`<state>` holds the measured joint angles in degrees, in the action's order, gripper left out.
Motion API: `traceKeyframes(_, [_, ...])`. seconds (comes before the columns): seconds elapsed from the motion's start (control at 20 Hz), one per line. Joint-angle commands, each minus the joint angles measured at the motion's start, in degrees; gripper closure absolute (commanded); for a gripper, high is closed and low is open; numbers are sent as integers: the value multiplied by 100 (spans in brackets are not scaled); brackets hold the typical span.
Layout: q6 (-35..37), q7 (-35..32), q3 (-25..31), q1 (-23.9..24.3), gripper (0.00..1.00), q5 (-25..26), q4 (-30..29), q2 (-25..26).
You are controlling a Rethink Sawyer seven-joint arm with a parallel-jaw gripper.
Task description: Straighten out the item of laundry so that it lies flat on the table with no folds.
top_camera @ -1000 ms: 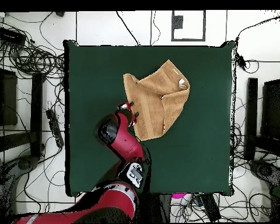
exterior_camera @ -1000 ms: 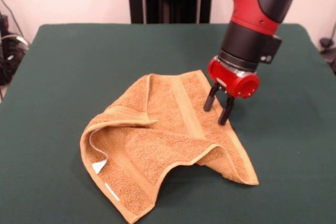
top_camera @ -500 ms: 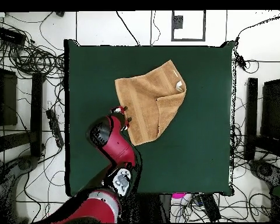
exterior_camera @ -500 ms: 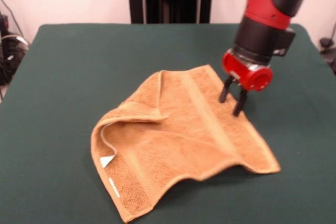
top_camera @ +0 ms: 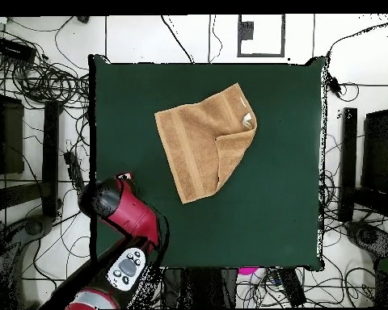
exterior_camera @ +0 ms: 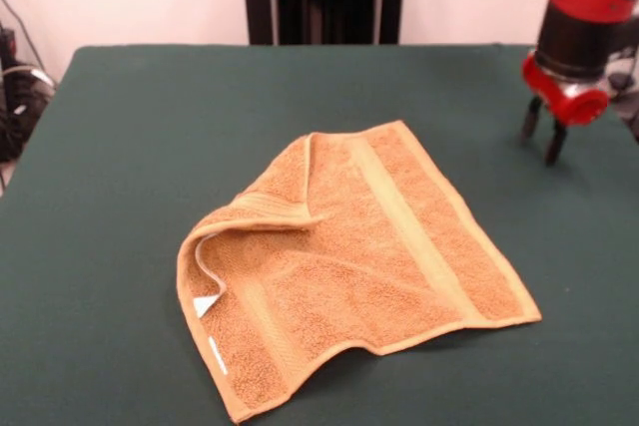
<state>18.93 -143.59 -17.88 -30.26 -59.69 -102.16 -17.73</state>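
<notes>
Table point(exterior_camera: 140, 107) first: big dark green felt top, taking up most of the front view. On it, roughly mid-table, sits the orange-tan terry towel point(exterior_camera: 359, 256), mostly spread out but not flat yet. In the front view its left corner is folded over onto the rest, making a raised flap, and the near edge lifts a bit off the felt. A flat woven band runs diagonally across the open part, and a second band shows along the near-left side.

Sawyer's red and black arm point(top_camera: 124, 214) is off at the table's edge, well apart from the towel. Its gripper point(exterior_camera: 540, 137) hangs just above the felt with both black fingers point(exterior_camera: 554, 143) spread a little, gripping nothing. Smallest bit: a white label point(exterior_camera: 205, 306) peeks out at the folded edge.
</notes>
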Motion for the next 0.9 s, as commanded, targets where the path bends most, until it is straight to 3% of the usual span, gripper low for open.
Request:
traceKeyframes(0.05, [827, -2145, 366, 20, 0, 42, -183, -127])
traceKeyframes(0.2, [795, -2314, 37, -6, 0, 250, 64, 79])
traceKeyframes(0.3, [409, -1796, -57, 305, 0, 330, -35, -77])
traceKeyframes(0.4, [838, -1541, -653, 474, 0, 838, 117, -268])
traceKeyframes(0.65, [1800, -1019, -1099, 1123, 0, 1752, 565, -896])
traceKeyframes(0.9, [2760, -1402, -1289, 1589, 0, 2463, 1601, -670])
